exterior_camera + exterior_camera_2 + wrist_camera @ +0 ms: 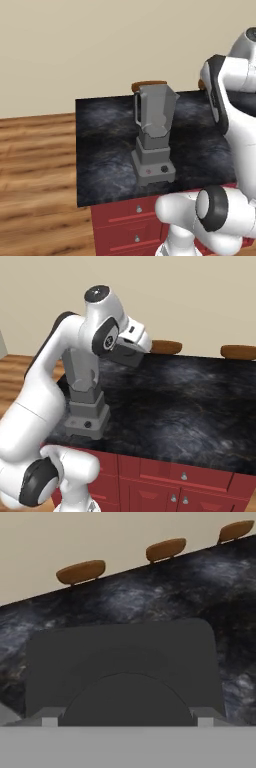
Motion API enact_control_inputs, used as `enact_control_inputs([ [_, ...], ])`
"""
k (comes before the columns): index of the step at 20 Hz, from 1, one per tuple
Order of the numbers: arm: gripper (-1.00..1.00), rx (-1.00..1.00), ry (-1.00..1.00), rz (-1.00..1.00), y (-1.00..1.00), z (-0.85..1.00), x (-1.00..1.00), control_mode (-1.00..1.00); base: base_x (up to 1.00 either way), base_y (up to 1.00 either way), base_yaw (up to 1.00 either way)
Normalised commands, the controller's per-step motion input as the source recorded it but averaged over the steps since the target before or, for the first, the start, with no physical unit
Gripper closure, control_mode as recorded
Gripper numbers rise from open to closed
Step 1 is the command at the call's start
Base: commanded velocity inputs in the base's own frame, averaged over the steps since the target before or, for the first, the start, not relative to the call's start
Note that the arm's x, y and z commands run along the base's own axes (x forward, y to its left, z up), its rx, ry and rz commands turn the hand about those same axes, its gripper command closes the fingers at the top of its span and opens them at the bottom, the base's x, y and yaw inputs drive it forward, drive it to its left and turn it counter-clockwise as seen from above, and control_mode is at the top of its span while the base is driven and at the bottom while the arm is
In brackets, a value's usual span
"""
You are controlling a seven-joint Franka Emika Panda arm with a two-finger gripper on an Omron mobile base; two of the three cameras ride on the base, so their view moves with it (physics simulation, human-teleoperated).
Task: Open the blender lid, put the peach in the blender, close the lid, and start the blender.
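- The blender stands upright on the desk, near the front edge and towards the middle of the slab as the left base view shows it.
- In the right base view the white arm crosses in front of the blender and hides part of its jar. Its stepped base shows below the arm.
- The claw hangs just beside the blender, level with its upper part, on the side towards the open stretch of desk. Its fingers are clamped on the blender lid.
- In the hand view the blender lid sits close below the camera, over the desk top. It is gripped.
- Behind the blender, past the far edge of the desk, brown rounded stool tops stand in a row.
- The blender is matte grey: a tapered square jar with a side handle, then a stepped base with a small red mark and a black knob on its front.
- The blender lid is a flat, dark grey square with rounded corners and a raised round shape in its middle.
- The desk top is a dark, glossy, marbled slab with pale veining. Below it are red drawers with small metal knobs.
- The floor beside the blender's desk is warm wooden planking, and the wall behind is plain beige.
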Motion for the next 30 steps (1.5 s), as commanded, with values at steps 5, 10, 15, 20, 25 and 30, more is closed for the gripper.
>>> enact_control_inputs([
  [5,1.00,-0.05,0.18,0.11,0.78,0.36,-0.01,-1.00,0.00,0.00,0.00],
  [10,1.00,-0.03,0.18,0.13,0.77,0.19,0.00,-1.00,0.00,0.00,0.00],
  [15,1.00,0.00,0.12,0.15,0.64,0.05,0.00,-1.00,0.00,0.00,0.00],
  [20,1.00,0.00,0.03,0.13,0.52,-0.07,0.03,-1.00,0.00,0.00,0.00],
  [25,1.00,0.00,0.07,0.12,0.45,-0.06,0.25,-1.00,0.00,0.00,0.00],
  [30,1.00,0.00,0.08,0.06,0.27,-0.16,0.47,-1.00,0.00,0.00,0.00],
])
